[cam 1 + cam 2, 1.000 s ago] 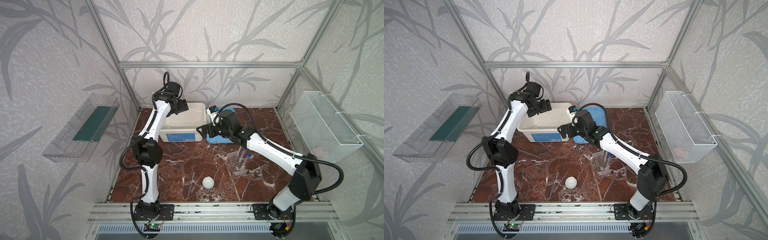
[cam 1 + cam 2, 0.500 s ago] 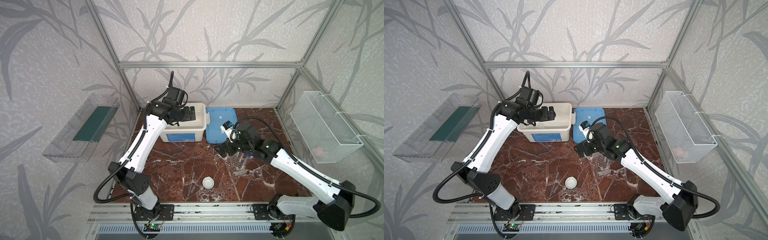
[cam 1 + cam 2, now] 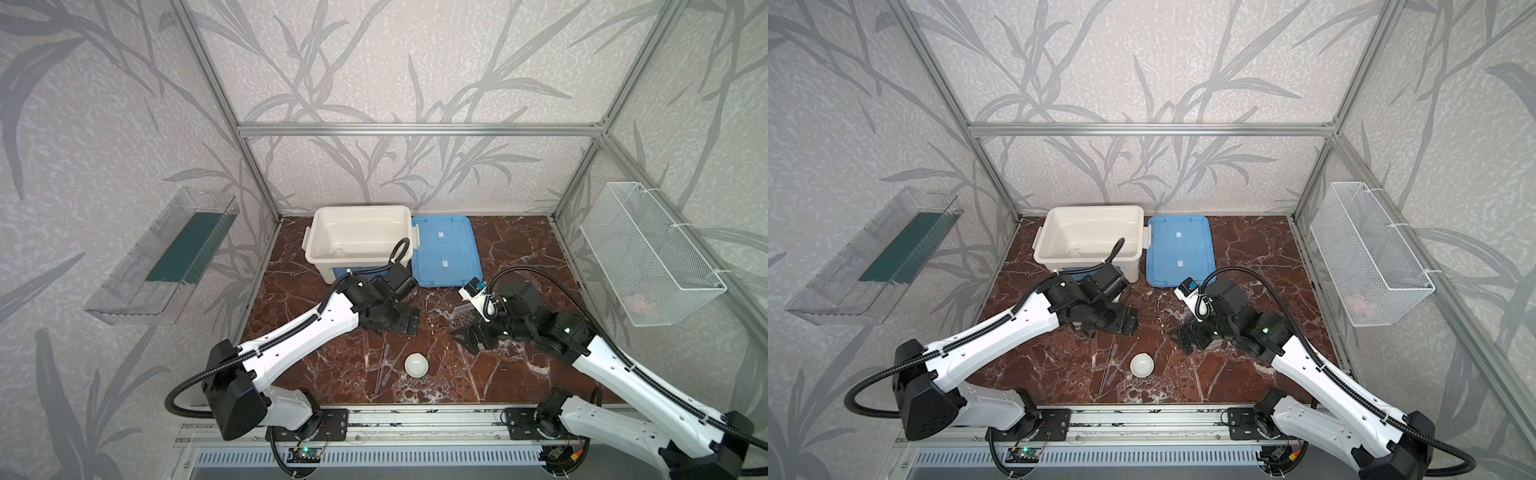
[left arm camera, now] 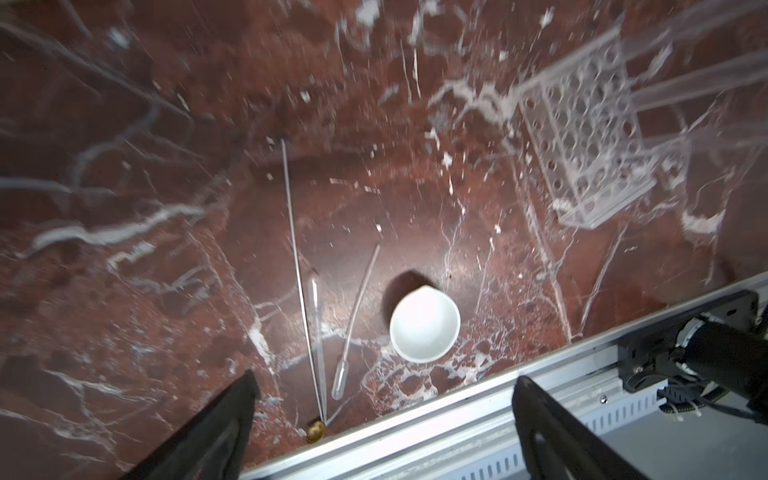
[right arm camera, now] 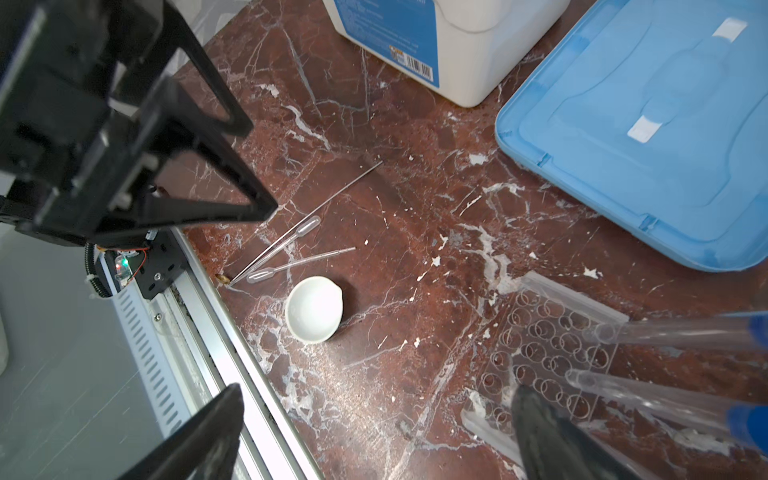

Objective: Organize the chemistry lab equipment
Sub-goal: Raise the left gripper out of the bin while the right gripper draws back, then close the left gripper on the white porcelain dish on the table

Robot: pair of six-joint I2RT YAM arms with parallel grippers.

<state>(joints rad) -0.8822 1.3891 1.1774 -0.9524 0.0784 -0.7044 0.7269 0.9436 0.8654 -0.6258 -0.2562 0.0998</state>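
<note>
The small round white dish stands near the table's front edge. Left of it lie the thin glass rod and two clear pipettes. The clear holed rack stands right of centre, with blue-capped test tubes leaning in it. My left gripper hangs open above the rod's far end, holding nothing. My right gripper is open and empty between the rack and the dish. A small clear jar lies inside the tub.
The white tub and its blue lid sit at the back of the table. A wire basket hangs on the right wall and a clear shelf tray on the left wall. A metal rail runs along the front edge.
My left arm swung down from the tub to the table's middle. My right arm drew back from the lid toward the rack. Both grippers stayed open.
</note>
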